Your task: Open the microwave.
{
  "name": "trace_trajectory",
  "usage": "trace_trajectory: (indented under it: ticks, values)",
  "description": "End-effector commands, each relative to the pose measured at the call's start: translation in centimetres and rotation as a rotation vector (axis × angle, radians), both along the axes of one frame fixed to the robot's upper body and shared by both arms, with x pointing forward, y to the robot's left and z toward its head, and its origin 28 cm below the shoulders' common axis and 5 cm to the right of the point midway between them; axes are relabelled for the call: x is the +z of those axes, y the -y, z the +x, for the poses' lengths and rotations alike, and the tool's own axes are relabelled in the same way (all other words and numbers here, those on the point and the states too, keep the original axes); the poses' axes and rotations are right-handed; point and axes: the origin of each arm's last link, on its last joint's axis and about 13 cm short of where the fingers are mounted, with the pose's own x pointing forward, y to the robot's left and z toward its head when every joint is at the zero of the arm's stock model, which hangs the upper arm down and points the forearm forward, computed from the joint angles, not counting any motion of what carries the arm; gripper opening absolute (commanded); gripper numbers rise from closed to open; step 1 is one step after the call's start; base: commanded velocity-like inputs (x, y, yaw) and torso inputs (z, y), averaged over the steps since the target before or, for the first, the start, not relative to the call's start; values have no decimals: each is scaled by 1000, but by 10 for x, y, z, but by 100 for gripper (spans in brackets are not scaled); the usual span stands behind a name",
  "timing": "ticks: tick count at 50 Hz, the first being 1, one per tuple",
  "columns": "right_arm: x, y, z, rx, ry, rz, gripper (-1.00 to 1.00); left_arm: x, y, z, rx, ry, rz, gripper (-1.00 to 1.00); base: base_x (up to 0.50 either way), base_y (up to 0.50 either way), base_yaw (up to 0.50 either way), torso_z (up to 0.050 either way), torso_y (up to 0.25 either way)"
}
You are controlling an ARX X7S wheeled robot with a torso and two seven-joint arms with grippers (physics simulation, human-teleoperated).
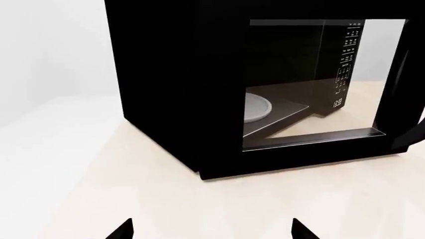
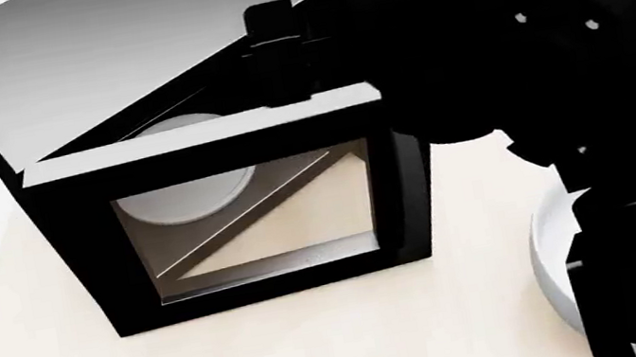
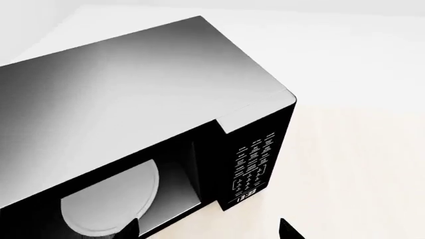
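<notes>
The black microwave [image 2: 134, 64] stands on a pale counter with its door [image 2: 404, 194] swung partly open, its glass window facing my head camera. A pale round plate [image 3: 109, 201] lies in the open cavity, beside the button panel [image 3: 252, 167] with its clock. My right gripper [image 3: 207, 230] hovers above the microwave's front, open, with nothing between its fingertips. My left gripper [image 1: 212, 230] is open and empty, low over the counter a short way from the door [image 1: 219, 99]. The panel [image 1: 345, 59] and plate [image 1: 256, 107] show through the glass.
The pale wooden counter [image 2: 319, 351] stretches in front of the door and to the microwave's left. My bulky right arm [image 2: 554, 55] fills the right of the head view and hides the panel side. A pale round shape [image 2: 549, 262] sits behind it.
</notes>
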Motion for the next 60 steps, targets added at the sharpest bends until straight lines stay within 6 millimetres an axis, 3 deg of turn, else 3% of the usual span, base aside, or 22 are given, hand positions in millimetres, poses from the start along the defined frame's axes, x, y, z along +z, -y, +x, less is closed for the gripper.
trace_trajectory:
  ticks: [1, 60]
  values:
    - [-9, 0, 5, -2, -24, 11, 100, 0, 0, 1, 1, 0, 1, 100, 0, 0, 0, 0, 0]
    - [-23, 0, -6, 58, -92, -3, 100, 0, 1, 0, -1, 2, 3, 100, 0, 0, 0, 0, 0]
